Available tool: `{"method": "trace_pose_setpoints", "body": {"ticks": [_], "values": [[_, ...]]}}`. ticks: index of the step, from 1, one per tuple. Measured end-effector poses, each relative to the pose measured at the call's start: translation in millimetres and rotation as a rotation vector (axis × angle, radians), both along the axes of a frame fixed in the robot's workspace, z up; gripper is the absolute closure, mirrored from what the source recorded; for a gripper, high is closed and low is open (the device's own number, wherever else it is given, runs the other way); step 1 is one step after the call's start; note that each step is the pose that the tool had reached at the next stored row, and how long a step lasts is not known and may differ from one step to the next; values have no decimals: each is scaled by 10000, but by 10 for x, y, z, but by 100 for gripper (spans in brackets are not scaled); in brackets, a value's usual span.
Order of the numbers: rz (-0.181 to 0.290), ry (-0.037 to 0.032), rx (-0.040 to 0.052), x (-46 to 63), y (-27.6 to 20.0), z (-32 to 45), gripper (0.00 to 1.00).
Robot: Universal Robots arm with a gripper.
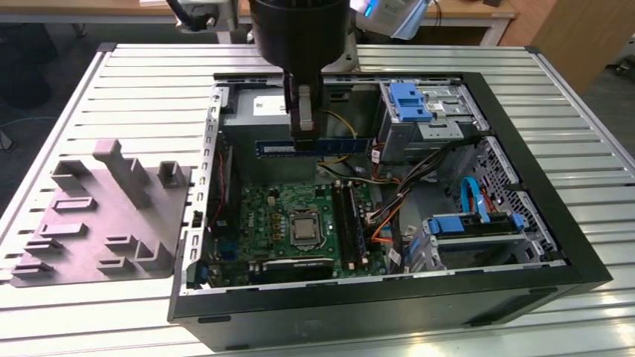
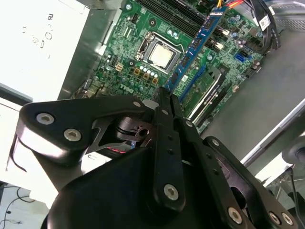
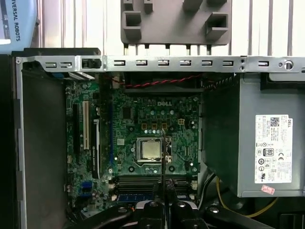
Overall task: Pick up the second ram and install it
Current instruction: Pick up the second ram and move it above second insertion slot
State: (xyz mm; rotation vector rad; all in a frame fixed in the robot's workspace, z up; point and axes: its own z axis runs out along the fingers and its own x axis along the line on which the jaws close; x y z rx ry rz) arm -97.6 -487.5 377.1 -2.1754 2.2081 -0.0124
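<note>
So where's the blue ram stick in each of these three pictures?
Exterior view: ram stick held level in the tool, above the open case.
Second wrist view: ram stick reaching out from the tool, beside the processor.
First wrist view: edge-on, a thin dark line passing the processor.
Shared landmark: the silver processor.

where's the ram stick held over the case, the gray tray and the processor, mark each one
second ram [image 1: 343,146]: exterior view, on the blue board toward its end at the view's right.
gray tray [image 1: 100,223]: exterior view, on its flat base.
processor [image 3: 151,149]: first wrist view, middle of its metal lid.
</note>
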Motion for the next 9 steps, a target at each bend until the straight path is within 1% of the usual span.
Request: {"method": "trace_pose_setpoints", "body": {"ticks": [9], "values": [[10, -1, 2, 0, 0, -164, 87]]}}
